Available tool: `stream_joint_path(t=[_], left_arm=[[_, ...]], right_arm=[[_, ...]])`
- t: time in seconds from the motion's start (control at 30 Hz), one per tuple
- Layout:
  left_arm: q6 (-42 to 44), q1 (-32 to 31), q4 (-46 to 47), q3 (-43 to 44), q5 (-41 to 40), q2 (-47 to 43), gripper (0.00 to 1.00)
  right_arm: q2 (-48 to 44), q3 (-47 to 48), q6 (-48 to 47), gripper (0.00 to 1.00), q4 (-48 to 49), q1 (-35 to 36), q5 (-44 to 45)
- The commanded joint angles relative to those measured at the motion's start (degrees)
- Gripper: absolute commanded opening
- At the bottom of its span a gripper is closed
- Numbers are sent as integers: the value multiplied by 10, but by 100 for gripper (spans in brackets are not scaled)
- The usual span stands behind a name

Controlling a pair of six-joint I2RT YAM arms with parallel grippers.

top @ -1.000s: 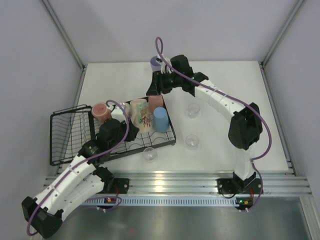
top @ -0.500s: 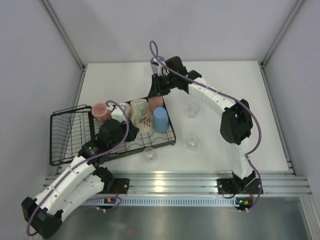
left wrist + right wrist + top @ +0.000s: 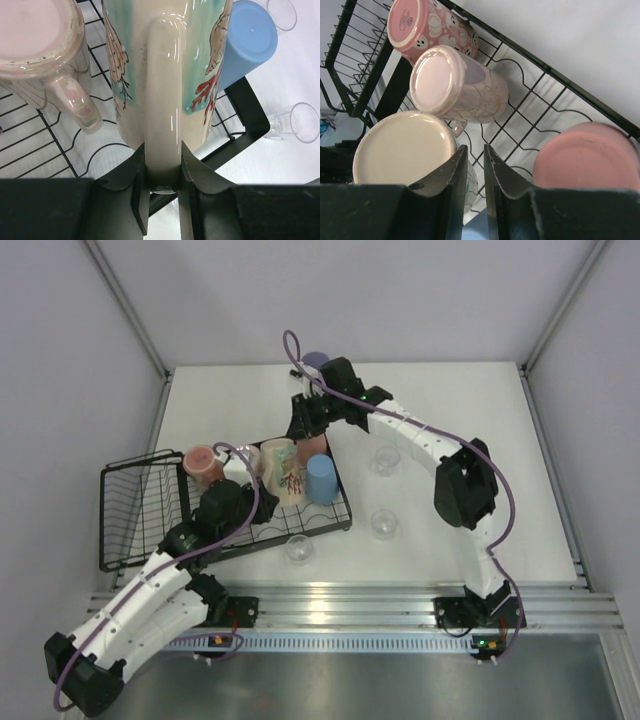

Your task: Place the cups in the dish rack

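The right gripper [image 3: 475,150] is hanging over the rack [image 3: 555,80], its jaws nearly together with only a slit between them and nothing in it. Over the last second they have been narrowing from about half open while the arm has been sliding along the rack's far edge, uncovering the lavender tumbler [image 3: 315,361] standing just beyond that edge. That reads as a finished drop: the salmon tumbler [image 3: 585,155] is sitting mouth-down in the rack just beside the fingers, so this arm is probably freeing itself for the next cup. The left gripper [image 3: 162,155] is staying clamped on the glossy, rounded handle of the cream mug [image 3: 165,60], which is standing inverted on the rack's wavy wires, between a crackled pink mug [image 3: 35,45] and a matte blue tumbler [image 3: 247,42]. A printed pink mug [image 3: 427,22] is lying deeper in the rack. Three clear glasses [image 3: 385,458] are waiting outside the rack, off its right and near sides, so the loading is looking a little over half done.
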Motion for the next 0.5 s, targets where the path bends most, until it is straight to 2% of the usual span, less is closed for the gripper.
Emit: stream_joint_path(t=[0.0, 0.47], left_arm=[[-6, -5, 114, 3, 4, -14, 0], [-6, -7, 113, -21, 30, 3, 0]], right_arm=[[-40, -21, -10, 20, 75, 11, -49], [-74, -68, -50, 18, 120, 31, -76]])
